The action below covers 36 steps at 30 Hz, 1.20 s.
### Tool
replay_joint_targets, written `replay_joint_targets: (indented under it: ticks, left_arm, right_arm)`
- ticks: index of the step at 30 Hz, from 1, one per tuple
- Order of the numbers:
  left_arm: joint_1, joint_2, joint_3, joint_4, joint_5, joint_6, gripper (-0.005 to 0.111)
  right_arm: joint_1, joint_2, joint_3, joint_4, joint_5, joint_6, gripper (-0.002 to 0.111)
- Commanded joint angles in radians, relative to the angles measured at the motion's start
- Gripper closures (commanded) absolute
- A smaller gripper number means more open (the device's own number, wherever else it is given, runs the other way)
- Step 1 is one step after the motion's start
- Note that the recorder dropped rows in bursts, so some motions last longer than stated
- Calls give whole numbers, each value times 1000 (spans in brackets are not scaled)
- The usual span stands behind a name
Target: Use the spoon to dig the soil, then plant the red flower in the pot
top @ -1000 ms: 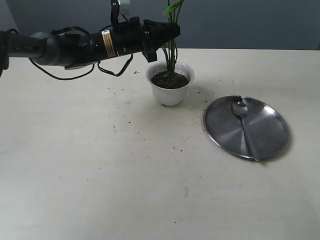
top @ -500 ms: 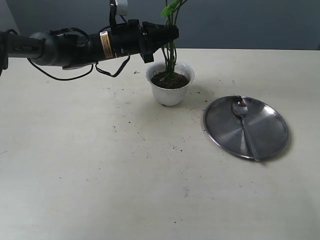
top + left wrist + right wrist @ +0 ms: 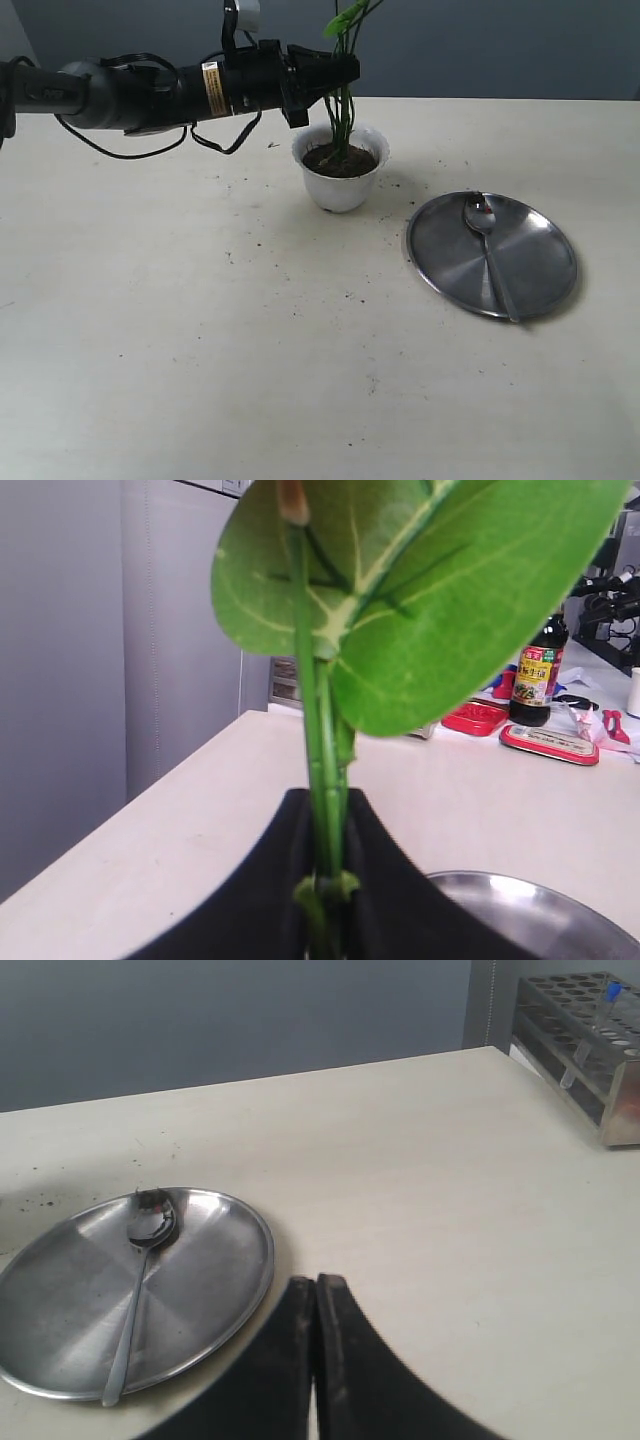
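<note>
Ur left claw (image 3: 343, 70) is pinched on the flower (image 3: 344, 120) stems, pot (image 3: 340, 190) sits at 6 o'clock, stems vertical. Right claw (image 3: 316, 1285) closed up, empty.

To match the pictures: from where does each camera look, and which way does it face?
Exterior: off the arms, looks down at pot, plate, spoon; left gripper reaches in from left.
Left wrist: looks along that gripper, shut on flower stems.
Right wrist: looks over shut right gripper toward plate.
All three share the plate.
</note>
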<state>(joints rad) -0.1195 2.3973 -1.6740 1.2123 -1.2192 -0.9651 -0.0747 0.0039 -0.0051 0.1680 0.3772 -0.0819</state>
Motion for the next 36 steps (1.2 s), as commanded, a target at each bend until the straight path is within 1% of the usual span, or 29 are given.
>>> replay_joint_targets:
  ticks: [1, 8, 21, 26, 36]
  left_arm:
    - [0, 52, 18, 122, 102, -29, 106]
    - [0, 75, 49, 120, 104, -45, 106]
    - [10, 75, 49, 141, 97, -47, 106]
    - [8, 75, 51, 154, 125, -47, 106]
    - [8, 116, 51, 150, 109, -49, 106]
  right_arm:
    - [-4, -4, 5, -1, -13, -5, 109]
    - [-4, -4, 5, -1, -13, -5, 109]
    - [-4, -4, 5, -1, -15, -5, 109]
    - [-4, -4, 5, -1, -15, -5, 109]
    - [-4, -4, 5, -1, -13, -5, 109]
